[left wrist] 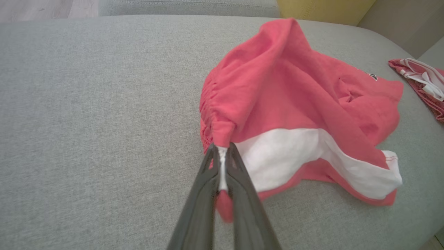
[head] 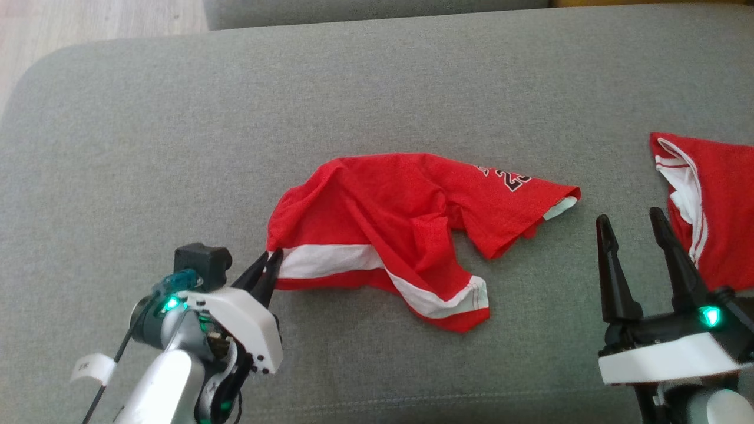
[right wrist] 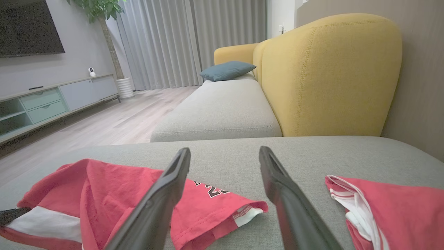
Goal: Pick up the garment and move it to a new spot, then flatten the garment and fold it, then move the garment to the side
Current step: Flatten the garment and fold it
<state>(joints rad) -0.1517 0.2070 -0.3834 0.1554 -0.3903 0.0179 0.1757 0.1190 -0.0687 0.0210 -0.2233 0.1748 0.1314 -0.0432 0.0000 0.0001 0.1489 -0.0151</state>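
Grey fabric sofa cushion (head: 377,88) carried two red garments. One crumpled red garment with white band (head: 400,218) lay mid-cushion, and the left gripper (head: 272,259) was pinched tight on its left corner by the white band. Second red-and-white garment (head: 718,200) sat at the right edge. Right gripper (head: 629,215) was spread wide, empty, between the two.

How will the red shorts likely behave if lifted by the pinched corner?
Probably floppy: the red shorts lie in soft folds, so the rest should hang and trail below the left gripper. Likely light, since the thin cloth bunches easily where the fingers pinch it. Dragged, they may catch slightly on the grey cushion, whose surface looks woven.
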